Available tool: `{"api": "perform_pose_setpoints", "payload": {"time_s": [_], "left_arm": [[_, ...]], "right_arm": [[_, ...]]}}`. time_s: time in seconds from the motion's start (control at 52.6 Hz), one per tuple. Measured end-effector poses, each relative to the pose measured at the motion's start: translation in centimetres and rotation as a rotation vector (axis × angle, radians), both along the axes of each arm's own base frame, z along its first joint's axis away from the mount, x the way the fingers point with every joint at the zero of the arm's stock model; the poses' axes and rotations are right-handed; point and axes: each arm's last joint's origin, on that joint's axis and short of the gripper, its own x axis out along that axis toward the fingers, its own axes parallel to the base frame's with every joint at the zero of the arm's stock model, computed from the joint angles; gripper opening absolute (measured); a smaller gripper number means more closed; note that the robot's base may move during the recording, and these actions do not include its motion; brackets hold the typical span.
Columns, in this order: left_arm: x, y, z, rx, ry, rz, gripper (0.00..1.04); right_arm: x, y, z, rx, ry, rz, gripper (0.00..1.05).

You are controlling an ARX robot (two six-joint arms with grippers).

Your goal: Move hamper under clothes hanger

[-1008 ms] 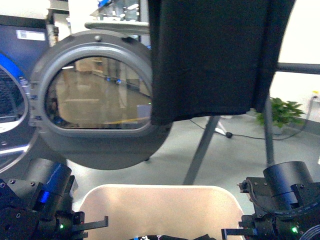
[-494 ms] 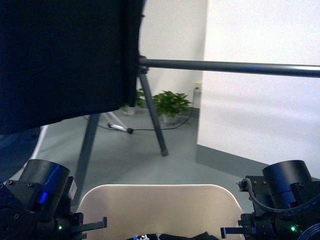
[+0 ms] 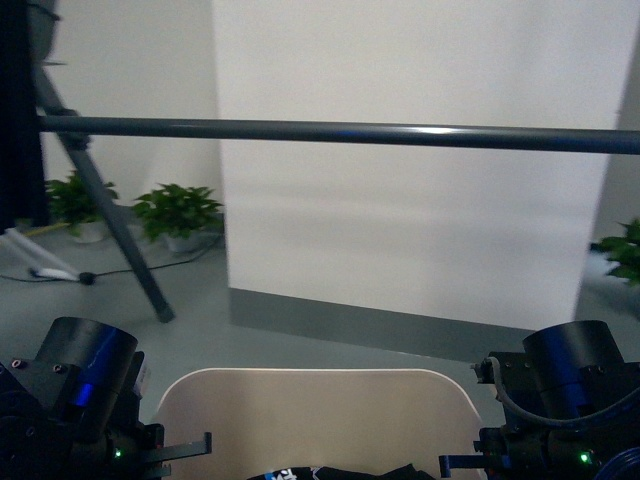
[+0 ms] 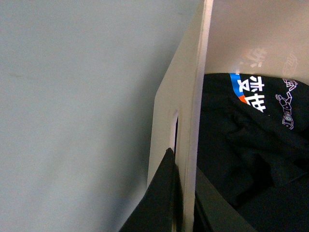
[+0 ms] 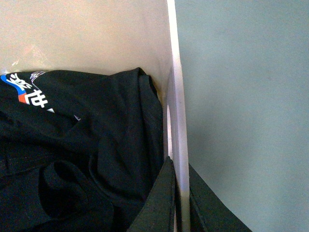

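Observation:
The beige hamper [image 3: 318, 410] sits low in the front view between my two arms, its far wall facing me. My left gripper [image 4: 182, 193] is shut on the hamper's left wall [image 4: 188, 96], one finger outside and one inside, just below a handle slot. My right gripper [image 5: 177, 193] is shut on the right wall [image 5: 175, 96] the same way. The clothes hanger's dark bar [image 3: 340, 132] runs straight across above and beyond the hamper. One slanted leg [image 3: 100, 210] stands at the left.
Black clothes with printed lettering [image 5: 72, 159] lie inside the hamper. A white panel wall [image 3: 420, 200] stands behind the bar. Potted plants [image 3: 175, 212] and a cable [image 3: 90, 277] lie on the grey floor at the left; another plant [image 3: 625, 250] is at the right edge.
The view has swung rightward: the dryer door has left the frame, the hanging black garment shows only as a strip at the left edge, and the hanger bar now spans the whole picture. Both grippers kept their hold on the hamper.

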Motion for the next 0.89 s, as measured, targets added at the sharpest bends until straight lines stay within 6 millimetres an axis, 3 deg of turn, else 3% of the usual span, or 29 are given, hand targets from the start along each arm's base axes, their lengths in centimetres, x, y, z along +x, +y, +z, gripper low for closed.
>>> {"api": "perform_pose_setpoints", "payload": {"time_s": [0.38, 0.666, 0.894], "left_arm": [[0.0, 0.0, 0.0, 0.001, 0.000, 0.000, 0.04], [-0.1, -1.4, 0.0, -0.021, 0.001, -0.053, 0.04], [0.1, 0.3, 0.0, 0.005, -0.002, 0.012, 0.04]], "right_arm": [[0.0, 0.0, 0.0, 0.001, 0.001, 0.000, 0.03], [0.1, -1.3, 0.0, -0.012, -0.001, -0.041, 0.03], [-0.1, 0.4, 0.0, 0.003, 0.001, 0.013, 0.03]]}}
